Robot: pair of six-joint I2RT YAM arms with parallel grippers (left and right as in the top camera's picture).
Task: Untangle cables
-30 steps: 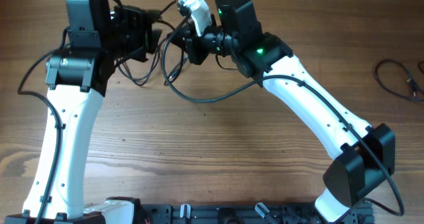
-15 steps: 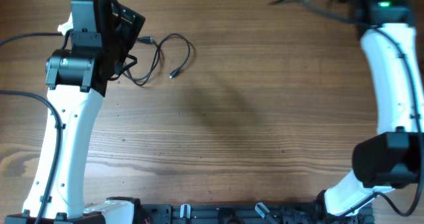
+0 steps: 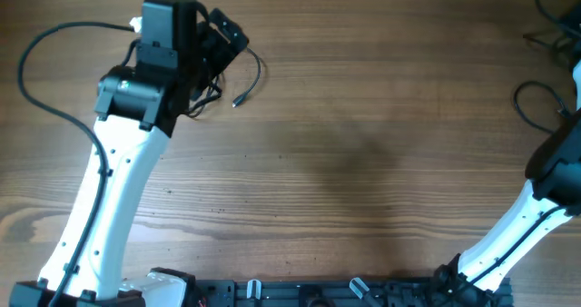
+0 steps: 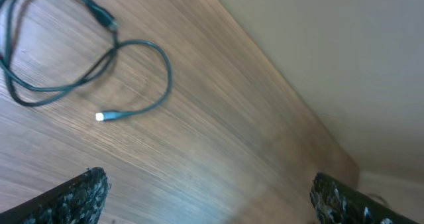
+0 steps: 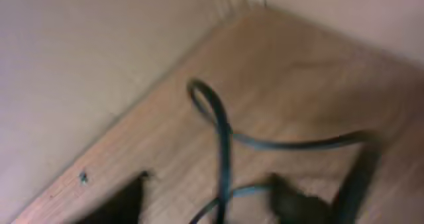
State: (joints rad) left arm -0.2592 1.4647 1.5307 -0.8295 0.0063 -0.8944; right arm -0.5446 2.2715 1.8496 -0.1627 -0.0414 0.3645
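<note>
One thin black cable [image 3: 240, 99] lies loose on the wooden table, beside and partly under my left gripper [image 3: 227, 36]. In the left wrist view its loops [image 4: 162, 71] and pale plug end [image 4: 101, 116] lie well ahead of my left gripper [image 4: 212, 199], which is open wide and empty. More cables [image 3: 519, 96] lie at the far right edge. My right gripper is outside the overhead view. In the blurred right wrist view it [image 5: 242, 187] hangs open low over the table, with a black cable loop [image 5: 223, 134] running between its parted fingers.
The right arm [image 3: 549, 166] runs up the table's right edge. A thick black arm wire [image 3: 36, 48] arcs at the far left. A pale wall [image 5: 79, 65] borders the table's far edge near the right gripper.
The two grippers, close together over the cables before, have parted. The right arm swung to the far right corner and its jaws opened. The left gripper opened, leaving one cable on the table.
</note>
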